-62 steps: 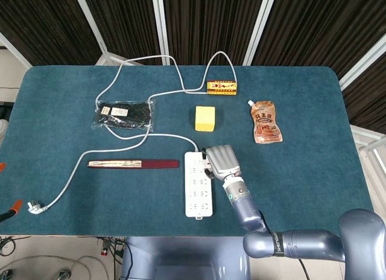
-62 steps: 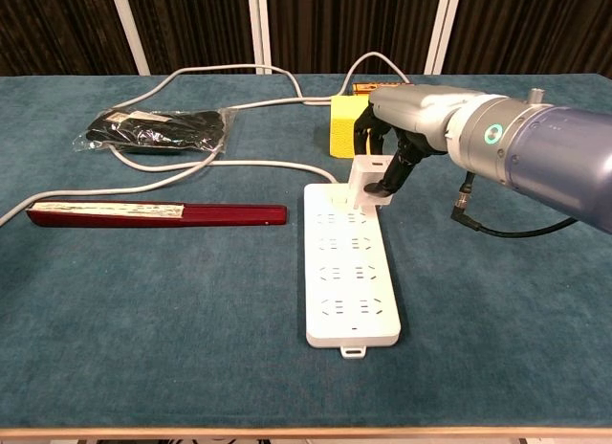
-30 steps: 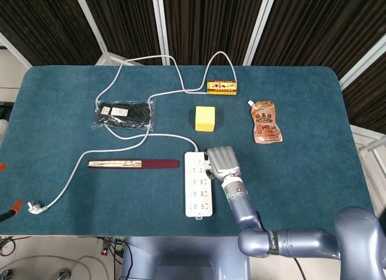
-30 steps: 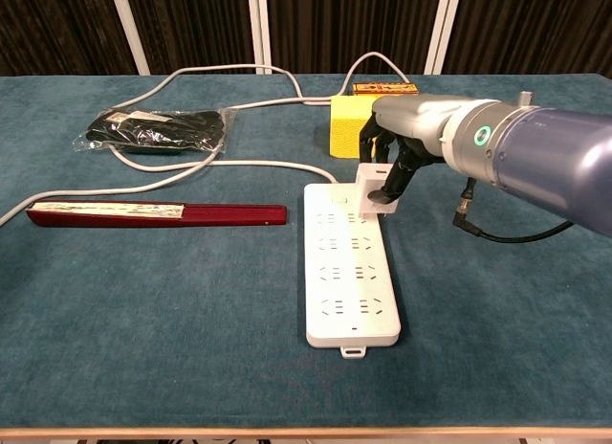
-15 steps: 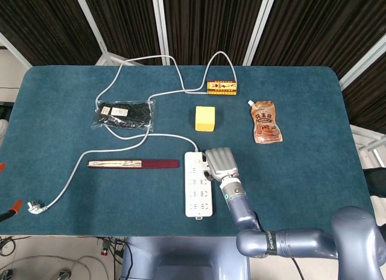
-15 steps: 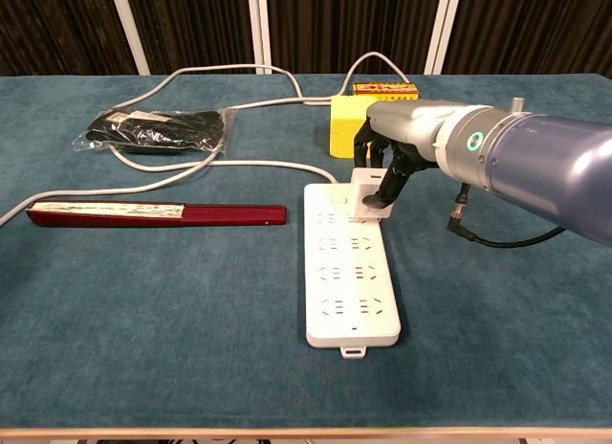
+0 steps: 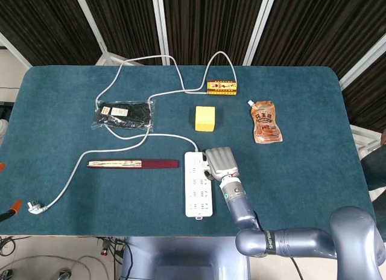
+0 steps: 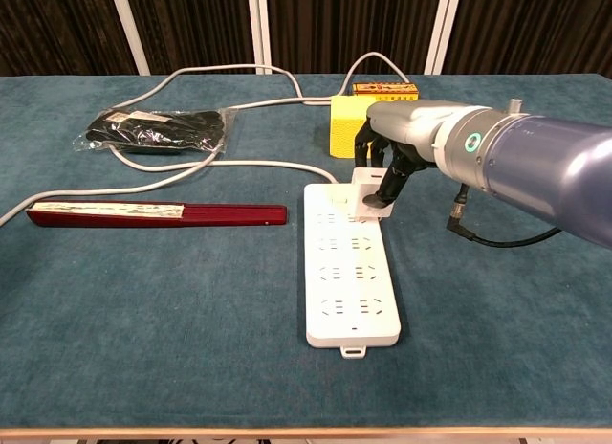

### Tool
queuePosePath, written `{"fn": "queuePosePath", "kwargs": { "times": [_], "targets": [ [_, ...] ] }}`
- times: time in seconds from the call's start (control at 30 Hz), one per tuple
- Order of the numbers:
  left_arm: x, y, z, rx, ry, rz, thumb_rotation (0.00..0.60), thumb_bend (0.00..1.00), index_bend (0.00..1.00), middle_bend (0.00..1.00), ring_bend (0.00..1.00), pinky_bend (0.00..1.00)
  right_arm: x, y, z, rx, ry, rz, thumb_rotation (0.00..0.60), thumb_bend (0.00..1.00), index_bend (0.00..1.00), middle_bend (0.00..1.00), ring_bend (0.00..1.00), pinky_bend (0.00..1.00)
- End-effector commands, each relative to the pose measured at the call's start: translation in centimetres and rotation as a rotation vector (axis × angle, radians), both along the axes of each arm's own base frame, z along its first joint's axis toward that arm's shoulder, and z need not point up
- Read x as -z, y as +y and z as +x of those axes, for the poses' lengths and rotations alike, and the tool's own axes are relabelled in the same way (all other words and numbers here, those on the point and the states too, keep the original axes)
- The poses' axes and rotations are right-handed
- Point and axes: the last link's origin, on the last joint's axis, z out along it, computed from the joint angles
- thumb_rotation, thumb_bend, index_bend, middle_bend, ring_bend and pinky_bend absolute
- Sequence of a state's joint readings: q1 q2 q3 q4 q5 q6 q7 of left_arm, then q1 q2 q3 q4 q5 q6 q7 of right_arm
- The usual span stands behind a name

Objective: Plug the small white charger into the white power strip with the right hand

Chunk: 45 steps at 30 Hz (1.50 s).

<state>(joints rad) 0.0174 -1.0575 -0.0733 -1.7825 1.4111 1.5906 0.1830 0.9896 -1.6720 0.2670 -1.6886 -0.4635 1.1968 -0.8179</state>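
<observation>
The white power strip [image 8: 350, 272] lies lengthwise at the table's front centre, also seen as the white power strip [image 7: 198, 184] in the head view. My right hand [image 8: 394, 162] holds the small white charger [image 8: 365, 194] at the strip's far right corner; the charger's base touches the top row of sockets. In the head view my right hand [image 7: 221, 163] covers most of the charger [image 7: 207, 169]. Whether the prongs are fully in is hidden. My left hand's orange fingertips show at the left edge of the head view.
A dark red flat bar [image 8: 158, 214] lies left of the strip, whose white cable [image 8: 172, 179] runs to the back left. Behind the hand are a yellow block [image 8: 346, 112], an orange box [image 8: 383, 88], a black bagged item [image 8: 158, 131] and a sauce pouch [image 7: 265, 121].
My right hand has lowered the charger from just above the strip's far end onto the top row of sockets and shifted slightly left. The strip has stayed put.
</observation>
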Motion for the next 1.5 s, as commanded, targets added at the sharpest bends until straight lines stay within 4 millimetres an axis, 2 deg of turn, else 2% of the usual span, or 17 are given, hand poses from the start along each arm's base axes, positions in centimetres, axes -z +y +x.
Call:
{"fn": "queuePosePath", "kwargs": {
  "times": [0.03, 1.5],
  "targets": [
    [0.0, 0.0, 0.0, 0.000, 0.000, 0.000, 0.600, 0.17, 0.15, 0.01, 0.00, 0.00, 0.0, 0.0, 0.0, 0.001, 0.000, 0.001, 0.600, 0.75, 0.87, 0.74, 0.90, 0.90],
    [0.0, 0.0, -0.1, -0.002, 0.001, -0.001, 0.600, 0.17, 0.16, 0.01, 0.00, 0.00, 1.3, 0.1, 0.5, -0.005, 0.022, 0.007, 0.600, 0.75, 0.92, 0.77, 0.90, 0.90]
  ]
}}
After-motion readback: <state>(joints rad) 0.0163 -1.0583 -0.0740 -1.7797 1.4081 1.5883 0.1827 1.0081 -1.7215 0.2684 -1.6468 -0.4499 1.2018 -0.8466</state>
